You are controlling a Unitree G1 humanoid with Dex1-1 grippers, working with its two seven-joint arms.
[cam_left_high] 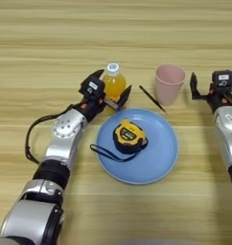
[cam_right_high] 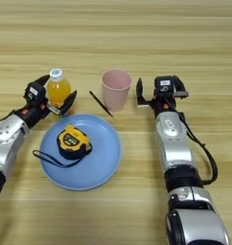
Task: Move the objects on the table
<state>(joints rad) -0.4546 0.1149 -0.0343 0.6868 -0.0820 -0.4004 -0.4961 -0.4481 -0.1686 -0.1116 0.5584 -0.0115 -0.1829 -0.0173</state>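
Observation:
A small orange juice bottle (cam_left_high: 113,82) with a white cap stands upright just behind the blue plate (cam_left_high: 156,148). My left gripper (cam_left_high: 111,87) is open, with one black finger on each side of the bottle; I cannot tell whether they touch it. A yellow-black tape measure (cam_left_high: 129,136) lies on the plate, its black strap trailing over the left rim. The pink plastic cup (cam_right_high: 116,89) stands upright behind the plate to the right. My right gripper (cam_right_high: 159,93) is open just right of the cup and holds nothing.
A thin black stick (cam_left_high: 152,99) lies on the light wooden table (cam_left_high: 113,28) between the bottle and the cup, next to the plate's far rim. A black cable loops beside my left forearm (cam_left_high: 65,136).

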